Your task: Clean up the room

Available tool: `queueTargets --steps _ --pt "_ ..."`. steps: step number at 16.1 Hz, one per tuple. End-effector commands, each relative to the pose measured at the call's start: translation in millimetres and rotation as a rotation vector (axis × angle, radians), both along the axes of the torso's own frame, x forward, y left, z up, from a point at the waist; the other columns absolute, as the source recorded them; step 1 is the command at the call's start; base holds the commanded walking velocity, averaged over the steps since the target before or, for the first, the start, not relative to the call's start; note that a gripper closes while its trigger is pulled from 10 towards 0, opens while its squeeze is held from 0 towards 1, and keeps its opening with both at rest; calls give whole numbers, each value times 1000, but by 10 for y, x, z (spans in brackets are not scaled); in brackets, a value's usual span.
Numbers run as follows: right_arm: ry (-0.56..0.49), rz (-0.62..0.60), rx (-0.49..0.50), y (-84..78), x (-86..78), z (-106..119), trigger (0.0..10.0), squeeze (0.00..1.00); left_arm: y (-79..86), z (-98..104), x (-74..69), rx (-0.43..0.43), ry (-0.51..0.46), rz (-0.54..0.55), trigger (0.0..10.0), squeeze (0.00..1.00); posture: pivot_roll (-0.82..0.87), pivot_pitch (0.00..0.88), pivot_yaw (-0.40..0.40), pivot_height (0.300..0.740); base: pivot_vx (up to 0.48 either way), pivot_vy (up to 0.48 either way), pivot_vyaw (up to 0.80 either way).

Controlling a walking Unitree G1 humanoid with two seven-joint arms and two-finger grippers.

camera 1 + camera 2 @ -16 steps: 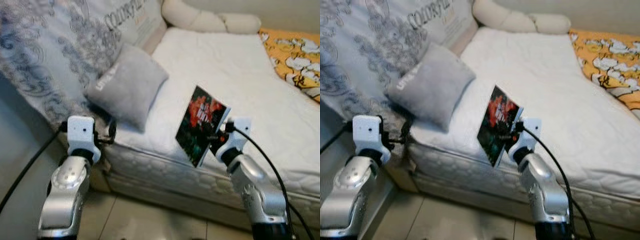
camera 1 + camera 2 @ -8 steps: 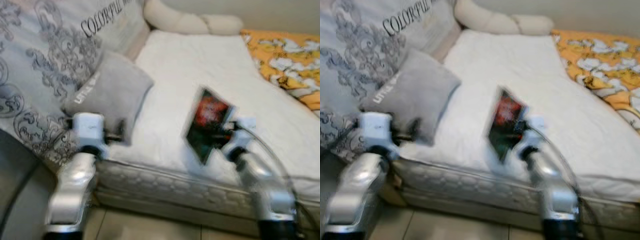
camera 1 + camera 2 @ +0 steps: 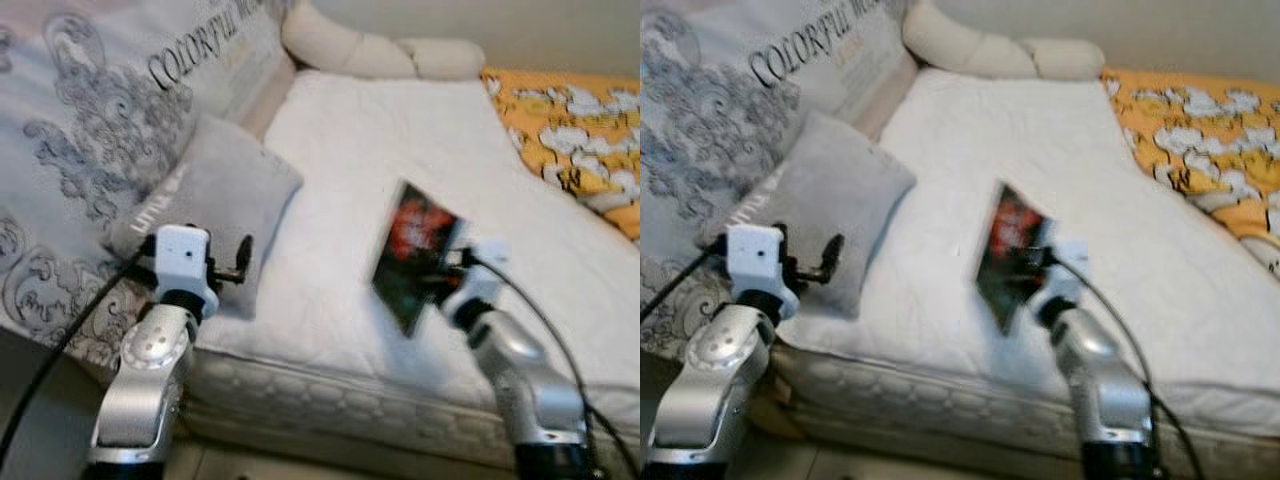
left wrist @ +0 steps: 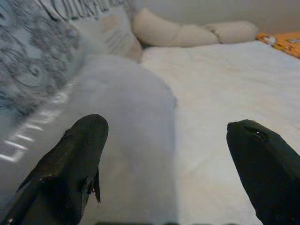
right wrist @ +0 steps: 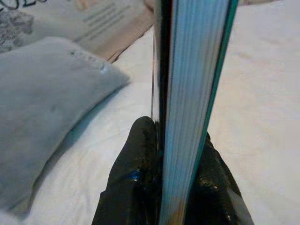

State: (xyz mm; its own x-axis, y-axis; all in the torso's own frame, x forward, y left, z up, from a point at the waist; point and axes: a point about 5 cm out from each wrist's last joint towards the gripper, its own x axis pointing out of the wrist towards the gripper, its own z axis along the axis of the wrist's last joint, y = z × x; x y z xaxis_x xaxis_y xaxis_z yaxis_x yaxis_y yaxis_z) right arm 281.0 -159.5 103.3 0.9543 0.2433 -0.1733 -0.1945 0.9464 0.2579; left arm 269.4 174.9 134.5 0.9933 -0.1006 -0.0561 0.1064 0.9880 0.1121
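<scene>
The thin paperback book with the dark cover and red artwork (image 3: 414, 254) is in the air above the white quilted mattress (image 3: 400, 140), held upright and a little tilted over the near part of the bed. The right claw (image 3: 447, 272) is clamped on its lower edge; in the right wrist view the two black fingers (image 5: 136, 178) pinch the book from both sides, with the pale blue-white page edges and a teal trim of the cover (image 5: 192, 93) running straight up between them.

The step in hand looks like carrying a stray book in over the bed as part of tidying. The next move calls for finding a proper resting place, which the clear mattress below the book offers, and keeping the grip firm while the body turns, since a slim glossy book held by one edge could pivot or slip.

The left claw (image 4: 168, 164) hangs spread wide and empty, just in front of the soft grey square cushion with white lettering (image 3: 215, 205), which leans at the bed's left side against a large pale pillow printed with grey scrollwork and lettering (image 3: 110, 130). At the head of the bed lies a plump cream bolster (image 3: 370, 52); on the far right is a crumpled orange blanket with white cloud shapes (image 3: 575, 130). All the bedding looks soft and yielding; the book is the only stiff, flat thing.
</scene>
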Motion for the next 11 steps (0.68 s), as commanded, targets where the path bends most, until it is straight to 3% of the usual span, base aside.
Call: queueTargets --steps 1,9,11 --pt "-65 44 24 128 38 131 10000 0 63 30 0 13 -11 14 10000 0 -61 0 -18 740 334 0 0" --pt "-64 42 23 125 37 130 10000 0 63 22 -10 59 1 -15 10000 0 -51 0 -20 740 325 0 0" --pt "-55 42 37 95 18 138 10000 0 70 18 -39 73 14 -29 10000 0 -46 0 -27 740 0 0 0"
